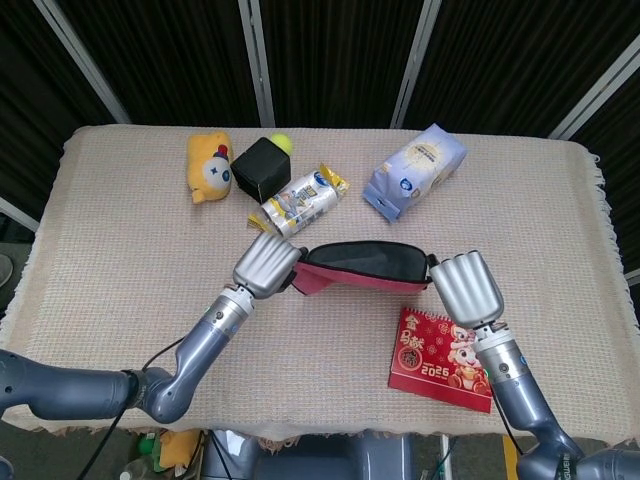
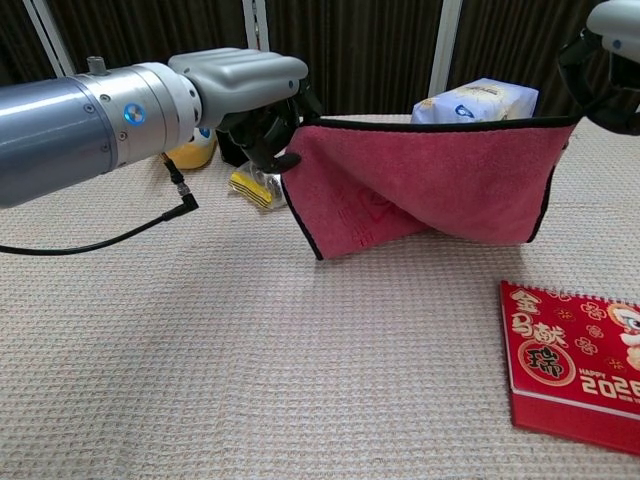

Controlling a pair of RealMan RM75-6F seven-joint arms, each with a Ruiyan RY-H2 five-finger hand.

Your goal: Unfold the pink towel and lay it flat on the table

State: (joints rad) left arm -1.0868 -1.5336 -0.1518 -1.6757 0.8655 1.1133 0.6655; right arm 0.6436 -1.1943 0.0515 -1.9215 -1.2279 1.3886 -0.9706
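Observation:
The pink towel [image 2: 420,185] with black trim hangs stretched between my two hands, its lower edge touching the table and folding onto itself. From above, the towel [image 1: 350,270] shows as a narrow band. My left hand [image 2: 245,95] grips the towel's upper left corner; in the head view the left hand [image 1: 266,265] sits at the band's left end. My right hand [image 1: 465,287] grips the upper right corner, and the right hand [image 2: 610,50] shows only partly at the chest view's top right edge.
A red 2026 calendar [image 1: 442,358] lies just in front of the towel on the right. Behind the towel are a snack pack [image 1: 300,198], a black box [image 1: 260,168], a yellow plush toy [image 1: 208,165], a small ball [image 1: 282,143] and a white-blue bag [image 1: 415,170].

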